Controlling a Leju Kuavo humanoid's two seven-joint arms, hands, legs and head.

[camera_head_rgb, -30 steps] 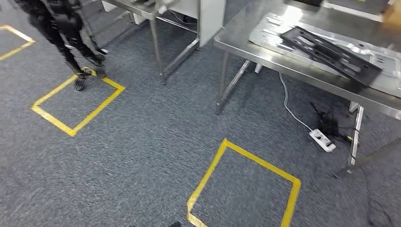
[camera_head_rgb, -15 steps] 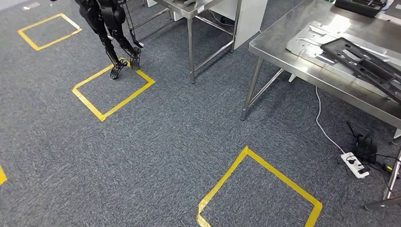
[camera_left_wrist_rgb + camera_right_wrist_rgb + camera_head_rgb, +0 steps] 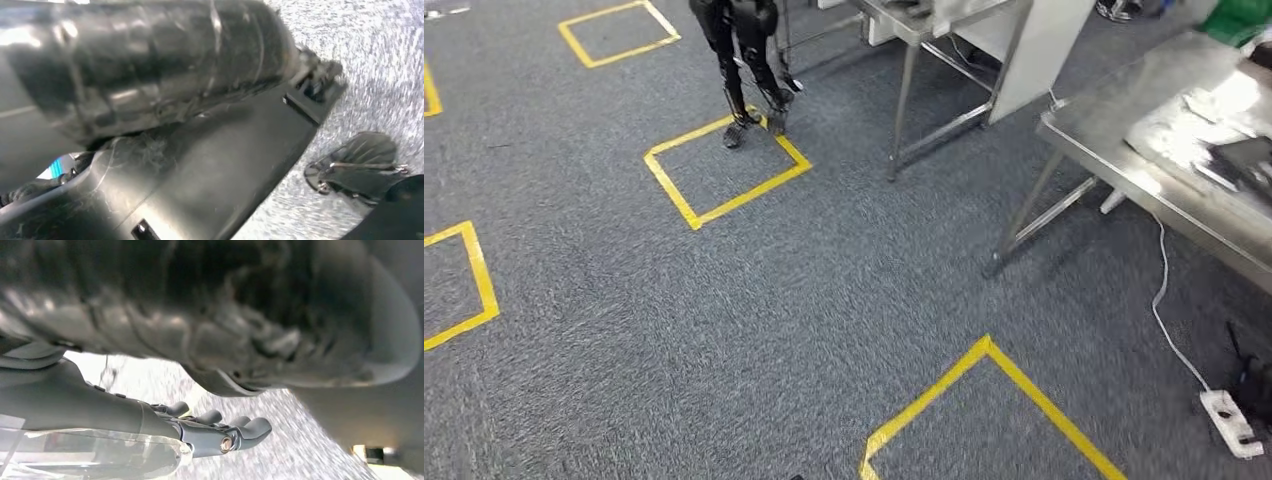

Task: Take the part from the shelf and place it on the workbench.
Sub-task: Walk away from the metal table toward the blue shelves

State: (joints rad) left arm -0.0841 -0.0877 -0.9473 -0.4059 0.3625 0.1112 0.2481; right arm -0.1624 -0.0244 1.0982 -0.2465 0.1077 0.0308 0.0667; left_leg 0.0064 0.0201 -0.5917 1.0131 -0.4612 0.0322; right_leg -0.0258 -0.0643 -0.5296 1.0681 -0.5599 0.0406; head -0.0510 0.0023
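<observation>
Grey, coarse-looping carpet [image 3: 724, 330] spreads across the head view, marked with square outlines of flat yellow tape [image 3: 724, 170]. At the far edge of one square stand the thin black legs of another robot [image 3: 749, 60]. Beside them is a brushed steel table on slim tubular legs [image 3: 904, 90], with a white flat panel [image 3: 1034, 50] hanging at its side. On the right stands the stainless steel workbench [image 3: 1104, 150], its top smooth and glaring. On it lies a pale sheet-metal plate [image 3: 1184, 145], and on that plate rests the dark, flat, frame-like part [image 3: 1244, 160], blurred at the picture's edge. A thin white cable [image 3: 1169, 320] trails from under the bench down to a white oblong power strip [image 3: 1229, 422] on the carpet.

The left wrist view is smeared: a dark, glossy, ribbed mass is close to the lens, and I cannot tell whether the left hand's fingers are spread or closed. Speckled carpet shows behind it.

In the right wrist view the right hand [image 3: 220, 432] hangs over the carpet, smooth grey with dark rounded fingers [image 3: 252, 427] stretched out side by side, slightly hooked at the tips, released and holding nothing.
</observation>
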